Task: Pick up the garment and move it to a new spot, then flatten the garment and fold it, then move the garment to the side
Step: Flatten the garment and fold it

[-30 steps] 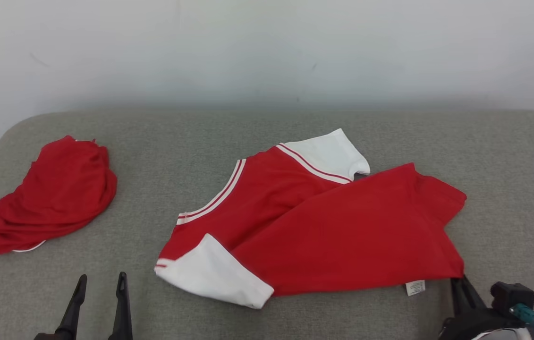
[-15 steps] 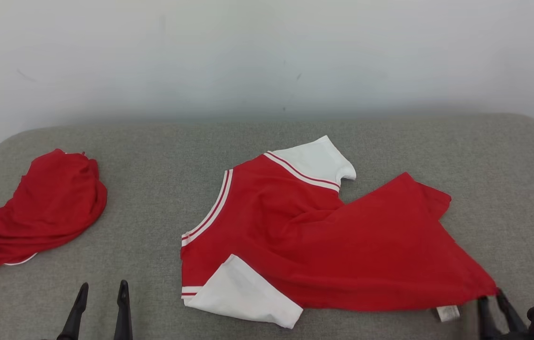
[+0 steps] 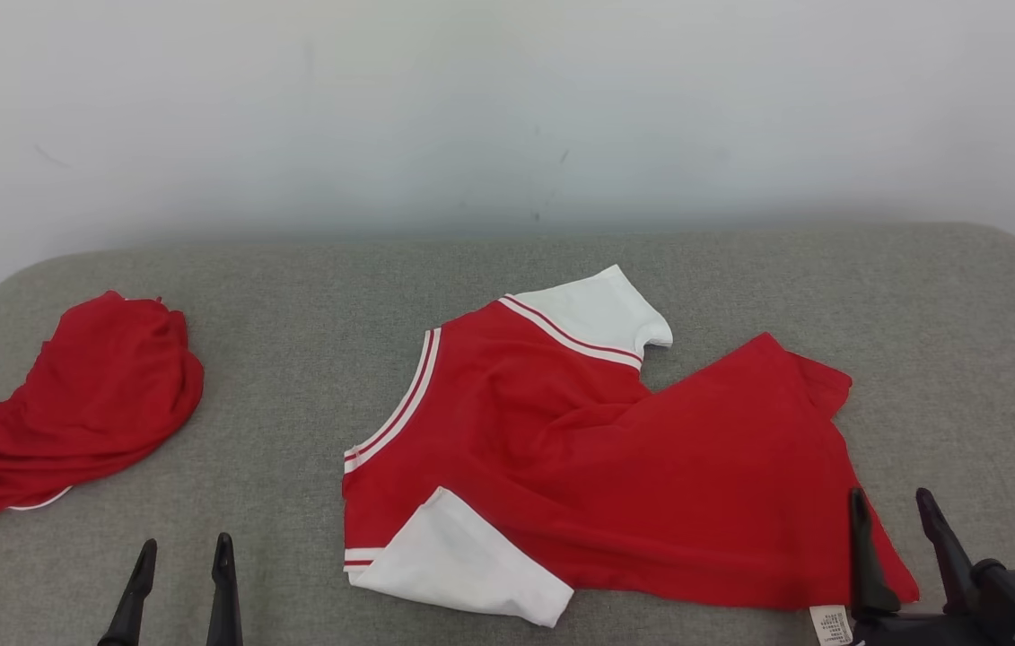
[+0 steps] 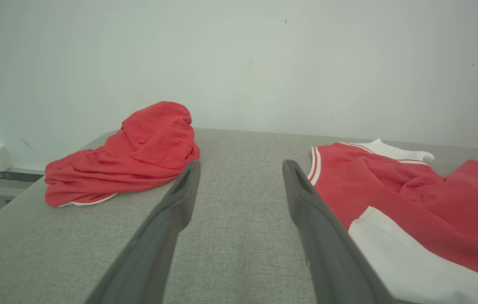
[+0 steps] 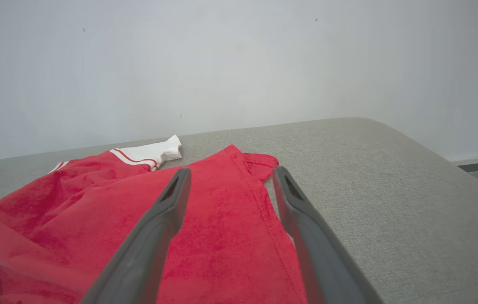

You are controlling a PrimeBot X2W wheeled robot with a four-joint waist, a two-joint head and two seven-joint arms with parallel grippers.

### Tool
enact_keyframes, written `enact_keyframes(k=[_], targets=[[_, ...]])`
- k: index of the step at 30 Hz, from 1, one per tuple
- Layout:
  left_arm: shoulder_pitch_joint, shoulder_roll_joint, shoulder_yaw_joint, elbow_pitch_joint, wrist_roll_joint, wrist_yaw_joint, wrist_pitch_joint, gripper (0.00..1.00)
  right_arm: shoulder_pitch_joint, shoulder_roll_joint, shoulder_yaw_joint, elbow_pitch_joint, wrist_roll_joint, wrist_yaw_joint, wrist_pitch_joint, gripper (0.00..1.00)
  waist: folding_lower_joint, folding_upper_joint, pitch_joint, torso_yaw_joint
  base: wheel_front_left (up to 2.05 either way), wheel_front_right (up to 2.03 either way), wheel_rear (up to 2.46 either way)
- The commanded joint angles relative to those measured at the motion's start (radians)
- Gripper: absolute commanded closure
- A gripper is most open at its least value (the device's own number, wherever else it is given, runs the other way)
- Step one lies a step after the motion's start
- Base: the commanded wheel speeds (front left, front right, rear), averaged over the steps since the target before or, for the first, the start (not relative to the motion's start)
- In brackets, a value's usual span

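right gripper: fingers standing apart at the hem corner, gripping nothing | left gripper: gaping, empty | red-and-white shirt: lying centre-right, long axis running left-right, neckline facing left, hem right | grey padded surface: carrying red heap far left | white wall: standing behind
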State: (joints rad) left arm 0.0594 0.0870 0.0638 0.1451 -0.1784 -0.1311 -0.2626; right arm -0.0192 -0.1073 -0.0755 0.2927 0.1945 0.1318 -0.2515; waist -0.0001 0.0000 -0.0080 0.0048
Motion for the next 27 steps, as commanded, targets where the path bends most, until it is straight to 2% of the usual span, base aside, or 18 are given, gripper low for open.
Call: enact_keyframes(k=[1,7,12,16,20,21,27], targets=[[0.001,0.000,0.003,0.001,0.003,0.001,-0.003,0.00,0.016,0.010,0.011,-0.023,-0.004,-0.002,-0.007,0.00,0.0001,0.0000,0.001,0.000,0.00,0.00,0.00],[-0.003,-0.004,0.003,0.009,0.002,0.001,-0.003,0.00,0.043,0.040,0.051,-0.071,-0.004,-0.002,-0.012,0.00,0.0001,0.0000,0.009,0.002,0.00,0.00,0.00],[-0.064,0.039,-0.018,0.017,0.013,0.001,-0.003,0.00,0.019,0.049,0.067,-0.074,-0.004,-0.002,-0.013,0.00,0.0001,0.0000,0.035,-0.005,0.00,0.00,0.00],[-0.177,0.108,-0.064,0.033,0.003,0.001,-0.003,0.00,-0.009,0.051,0.076,-0.070,-0.003,-0.002,-0.014,0.00,0.0001,0.0000,0.073,-0.025,0.00,0.00,0.00],[-0.346,0.198,-0.144,0.091,-0.072,0.001,0.008,0.00,-0.046,0.054,0.088,-0.066,0.000,-0.002,-0.014,0.00,0.0001,0.0000,0.128,-0.063,0.00,0.00,0.00],[-0.346,0.198,-0.144,0.091,-0.072,0.001,0.008,0.00,-0.046,0.054,0.088,-0.066,0.000,-0.002,-0.014,0.00,0.0001,0.0000,0.128,-0.063,0.00,0.00,0.00],[-0.612,0.343,-0.297,0.154,-0.198,0.002,0.084,0.00,-0.100,0.057,0.102,-0.068,0.012,-0.002,-0.014,0.00,0.0001,0.0000,0.227,-0.130,0.00,0.00,0.00]])
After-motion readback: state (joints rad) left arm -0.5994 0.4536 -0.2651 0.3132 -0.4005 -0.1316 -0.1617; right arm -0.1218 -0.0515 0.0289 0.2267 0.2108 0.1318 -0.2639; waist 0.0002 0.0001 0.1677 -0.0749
